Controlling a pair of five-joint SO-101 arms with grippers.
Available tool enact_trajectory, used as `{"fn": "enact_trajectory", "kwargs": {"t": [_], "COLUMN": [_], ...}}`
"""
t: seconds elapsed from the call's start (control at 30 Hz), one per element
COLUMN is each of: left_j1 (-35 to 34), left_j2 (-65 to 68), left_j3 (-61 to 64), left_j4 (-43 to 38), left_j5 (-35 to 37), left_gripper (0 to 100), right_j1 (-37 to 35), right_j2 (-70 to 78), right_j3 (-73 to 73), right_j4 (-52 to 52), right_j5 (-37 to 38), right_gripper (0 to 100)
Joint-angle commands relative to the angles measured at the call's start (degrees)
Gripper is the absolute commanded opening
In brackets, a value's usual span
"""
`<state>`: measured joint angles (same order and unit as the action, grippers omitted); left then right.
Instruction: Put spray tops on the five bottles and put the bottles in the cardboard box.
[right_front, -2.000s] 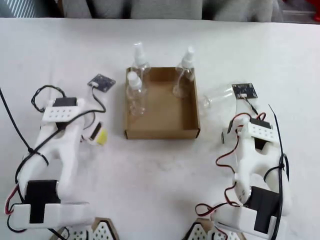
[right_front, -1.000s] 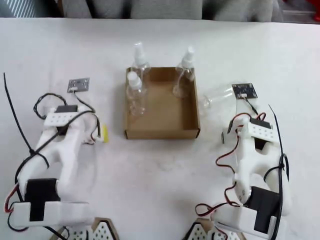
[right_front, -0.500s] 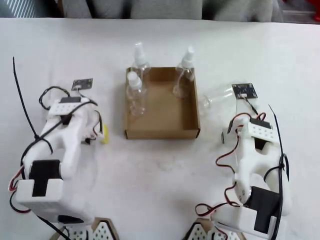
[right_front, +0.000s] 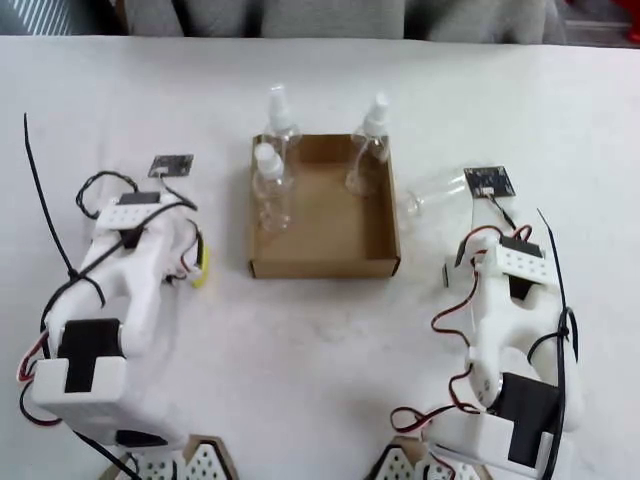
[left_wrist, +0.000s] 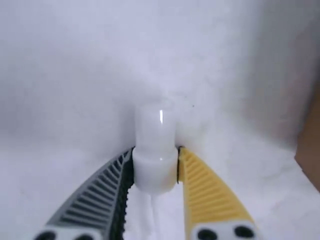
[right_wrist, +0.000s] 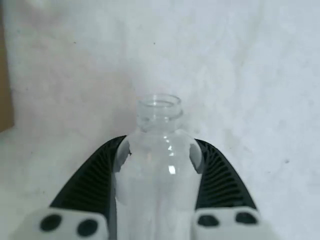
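Clear plastic bottle (right_wrist: 157, 170), uncapped, sat between the right fingers (right_wrist: 220, 175), which were closed across its shoulder with the open neck pointing away from the wrist. In the high view it lay low over the worktop (right_front: 320, 340), just beside the right wall of the cardboard box (right_front: 325, 265). The left fingers (left_wrist: 205, 185) were closed on the collar of a white spray top (left_wrist: 155, 130), close to the worktop left of the box and well apart from the bottle. Capped bottles (right_front: 272, 185) stood at the box, two inside it. A third was at the far left corner; could not tell whether inside or just behind.

Handling, as judged:
- The bottle looked empty, so light. Its thin smooth wall would likely flex under a hard squeeze and could spin in the grip while a top is turned on. The shoulder, near the neck, seemed the stiffest place to hold.
- The spray top looked small, rigid and slick. The collar grip seemed sound, since it kept the top square to the neck.
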<state>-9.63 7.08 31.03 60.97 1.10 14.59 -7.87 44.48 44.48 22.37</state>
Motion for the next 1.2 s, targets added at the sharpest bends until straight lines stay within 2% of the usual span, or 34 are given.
{"fn": "enact_trajectory", "kwargs": {"t": [0.0,0.13,0.3,0.5,0.67,0.87,1.17], "left_j1": [-3.74,-7.69,-6.99,-6.90,-7.16,-7.08,-7.08], "left_j2": [-0.75,-2.24,-2.68,-2.68,-2.68,-2.68,-2.68], "left_j3": [-1.93,-1.41,0.00,0.00,0.00,0.00,0.00], "left_j4": [-3.60,-6.68,-6.95,-6.95,-6.95,-6.95,-6.86], "left_j5": [-0.53,-0.62,-5.01,-5.27,-5.36,-5.36,-5.36], "left_gripper": [2,2,2,2,2,2,2], "right_j1": [-0.13,-0.13,0.04,3.65,4.26,6.11,5.93], "right_j2": [-0.66,-0.75,-0.75,-0.75,-0.75,-0.75,-0.40], "right_j3": [-0.44,-3.34,-8.44,-15.56,-13.01,-7.03,-6.59], "right_j4": [0.48,0.22,0.22,0.22,-0.75,-15.52,-40.84], "right_j5": [0.26,0.26,0.62,0.53,-2.64,-11.34,-11.96], "right_gripper": [1.5,1.5,1.5,1.5,1.5,1.5,1.5]}}
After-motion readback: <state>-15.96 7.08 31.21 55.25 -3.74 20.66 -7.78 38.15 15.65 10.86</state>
